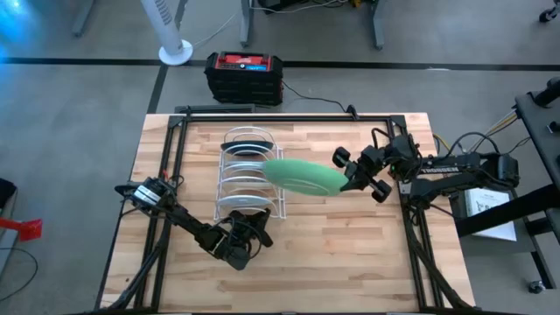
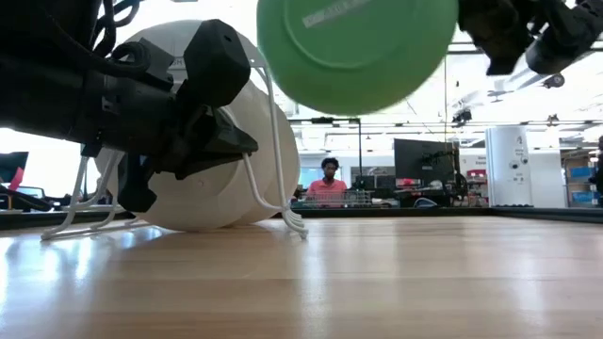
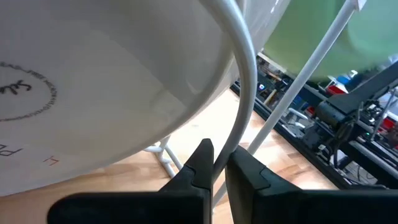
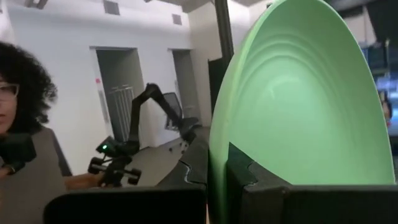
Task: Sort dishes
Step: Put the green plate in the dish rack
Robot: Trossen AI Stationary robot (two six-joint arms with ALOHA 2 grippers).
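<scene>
My right gripper (image 1: pixel 352 180) is shut on a plain light green plate (image 1: pixel 304 177), held in the air over the right side of the white wire rack (image 1: pixel 229 179). A white plate (image 1: pixel 241 202) stands on edge in the rack's near slot. A dark plate (image 1: pixel 248 146) stands in its far slot. My left gripper (image 1: pixel 251 229) is at the rack's near end, shut on a rack wire. The white plate's underside fills the left wrist view (image 3: pixel 93 93). My left gripper pinches one white wire (image 3: pixel 231 146) of the rack's near end between its two fingers. The rack stands on the table. My right gripper pinches the green plate's rim (image 4: pixel 217 163), one finger on the inner face and one on the underside. The fingers come from the table's right. The plate is lifted clear and tilted, its underside (image 2: pixel 353 47) toward the near edge.
A black box with a red top (image 1: pixel 244 74) and a fan base (image 1: pixel 175 52) stand on the floor beyond the far edge. A person (image 2: pixel 327 185) sits in the room behind; another person (image 4: pixel 25 137) shows in the right wrist view. Bare wood (image 1: pixel 350 254) lies near right.
</scene>
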